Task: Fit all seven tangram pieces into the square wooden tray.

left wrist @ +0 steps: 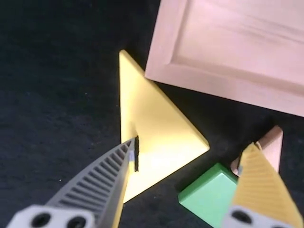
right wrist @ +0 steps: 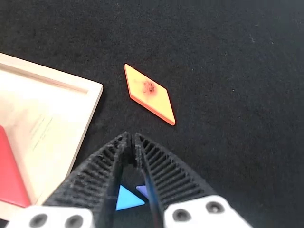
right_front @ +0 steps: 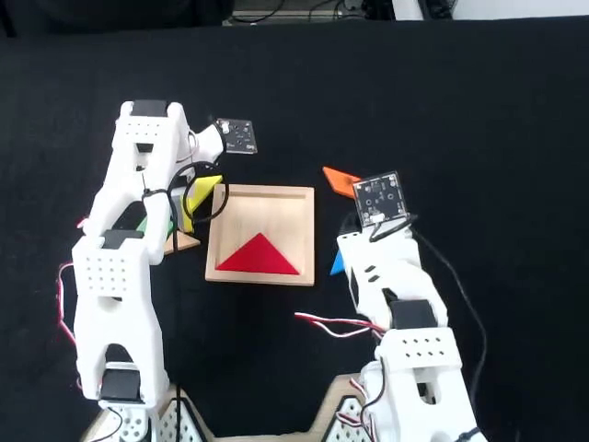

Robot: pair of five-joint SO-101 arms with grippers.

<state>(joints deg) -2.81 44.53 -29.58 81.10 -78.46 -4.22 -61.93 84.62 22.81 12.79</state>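
Observation:
The square wooden tray point(right_front: 276, 204) point(left wrist: 228, 61) holds a red triangle point(right_front: 259, 255) along its near side. A large yellow triangle point(left wrist: 156, 128) point(right_front: 206, 187) lies just off the tray's left edge. My left gripper point(left wrist: 190, 145) is open above it, its grey finger point(left wrist: 107, 183) over the triangle's edge and its other finger point(left wrist: 259, 178) over a green piece point(left wrist: 209, 192) and a pale wooden piece point(left wrist: 273, 141). My right gripper point(right wrist: 132, 140) is shut and empty by the tray's right side, short of an orange parallelogram point(right wrist: 149, 94) point(right_front: 340, 180). A blue triangle point(right wrist: 127, 198) point(right_front: 337, 263) lies beneath it.
Black cloth covers the table. The green piece point(right_front: 143, 224) and pale wooden piece point(right_front: 184, 242) lie under the left arm. A sliver of a purple piece point(right wrist: 142, 191) shows beside the blue triangle. Red and white wires point(right_front: 336, 324) hang off the right arm.

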